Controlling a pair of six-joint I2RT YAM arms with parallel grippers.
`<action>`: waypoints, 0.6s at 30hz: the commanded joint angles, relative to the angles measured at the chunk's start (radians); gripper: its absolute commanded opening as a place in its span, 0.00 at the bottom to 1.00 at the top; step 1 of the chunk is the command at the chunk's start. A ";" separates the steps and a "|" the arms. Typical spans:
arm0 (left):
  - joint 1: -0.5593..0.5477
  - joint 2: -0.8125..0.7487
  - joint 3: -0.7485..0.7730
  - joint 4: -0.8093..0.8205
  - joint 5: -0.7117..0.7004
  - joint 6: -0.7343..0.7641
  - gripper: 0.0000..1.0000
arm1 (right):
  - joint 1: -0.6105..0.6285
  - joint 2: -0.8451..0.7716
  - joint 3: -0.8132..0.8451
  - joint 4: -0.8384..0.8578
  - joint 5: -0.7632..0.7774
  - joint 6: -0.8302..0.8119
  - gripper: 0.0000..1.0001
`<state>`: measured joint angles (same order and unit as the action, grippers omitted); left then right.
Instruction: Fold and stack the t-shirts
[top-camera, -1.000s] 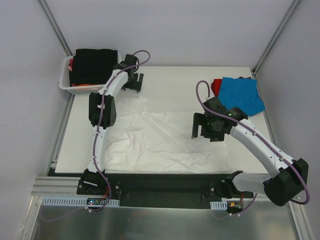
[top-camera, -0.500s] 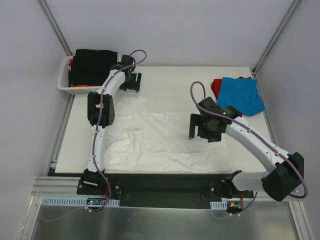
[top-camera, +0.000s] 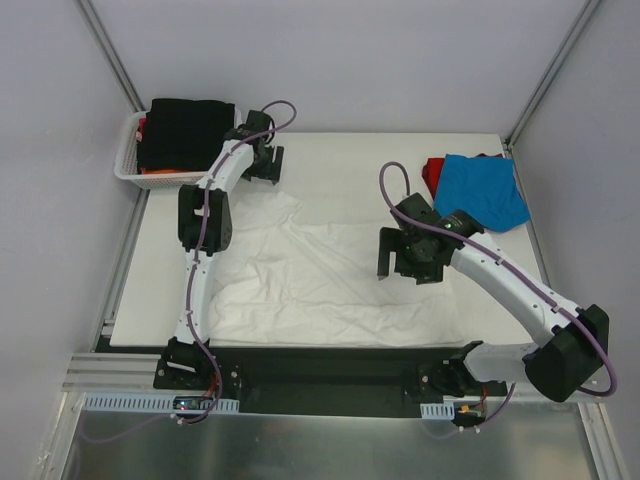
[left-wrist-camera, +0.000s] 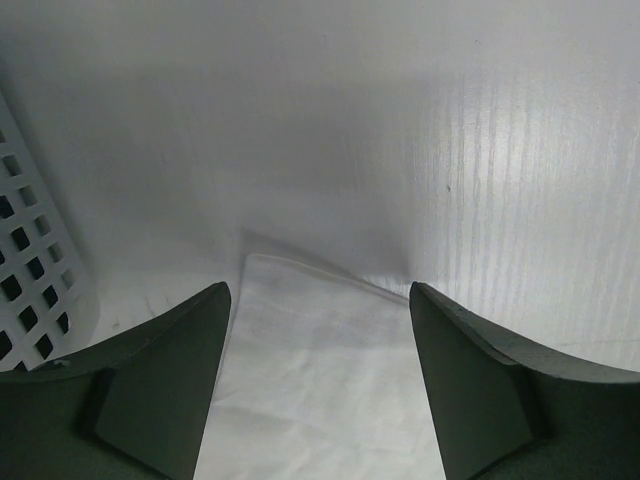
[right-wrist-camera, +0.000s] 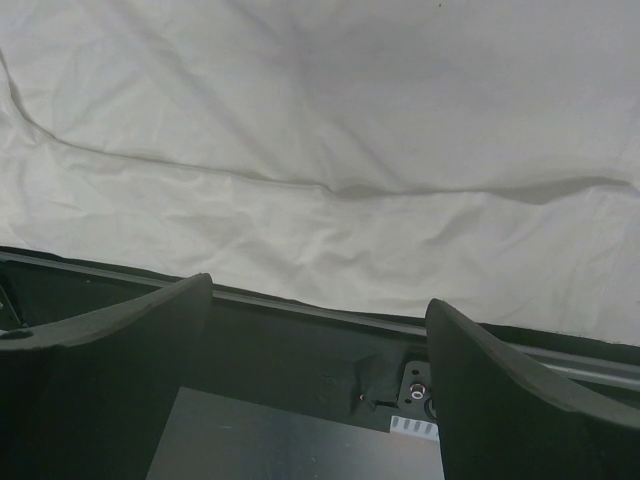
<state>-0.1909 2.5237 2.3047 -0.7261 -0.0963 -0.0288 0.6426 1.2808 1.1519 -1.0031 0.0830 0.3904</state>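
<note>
The left gripper (top-camera: 262, 165) is hovering with its jaws spread and gripping nothing. It is over the far left corner of the white t-shirt (top-camera: 320, 275), just beside the basket (top-camera: 128, 165) at the tabletop's far left corner. The right gripper (top-camera: 403, 268) is likewise standing released above the shirt's right half. The shirt is lying spread across the tabletop's middle. The blue t-shirt (top-camera: 485, 190) is lying over the red t-shirt (top-camera: 432, 172) at the far right corner.
</note>
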 joint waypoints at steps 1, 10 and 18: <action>0.099 0.069 0.015 -0.003 -0.174 0.009 0.73 | 0.006 0.000 0.011 -0.029 0.023 0.004 0.93; 0.096 0.067 -0.021 0.007 -0.148 0.012 0.29 | 0.006 -0.028 -0.047 -0.026 0.035 0.002 0.93; 0.094 0.052 -0.040 0.011 -0.143 0.007 0.20 | 0.006 -0.034 -0.069 -0.014 0.031 0.004 0.93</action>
<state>-0.1532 2.5484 2.3058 -0.6800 -0.1616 -0.0360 0.6460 1.2766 1.0821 -1.0027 0.0971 0.3889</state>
